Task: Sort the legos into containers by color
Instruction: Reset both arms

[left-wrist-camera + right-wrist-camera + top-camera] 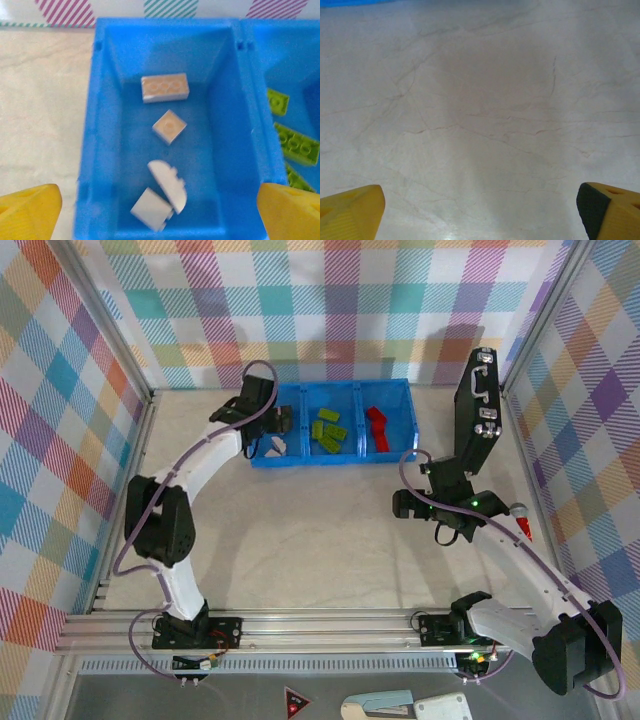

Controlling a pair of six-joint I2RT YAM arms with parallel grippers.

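Seen from above, the left gripper (283,422) hovers over the end compartment of the blue tray (300,462), with green legos (328,432) and red legos (378,426) in the compartments to its right; the right gripper (400,505) hangs over bare surface (300,540). The left wrist camera shows jaws spread wide, holding nothing, with four cream legos (165,88) ahead. The right wrist camera shows jaws wide and holding nothing, the tray's edge far ahead.

White-shelled arms (205,462) with black joints (160,520), purple cables (260,363), yellow tool fingers (30,212).
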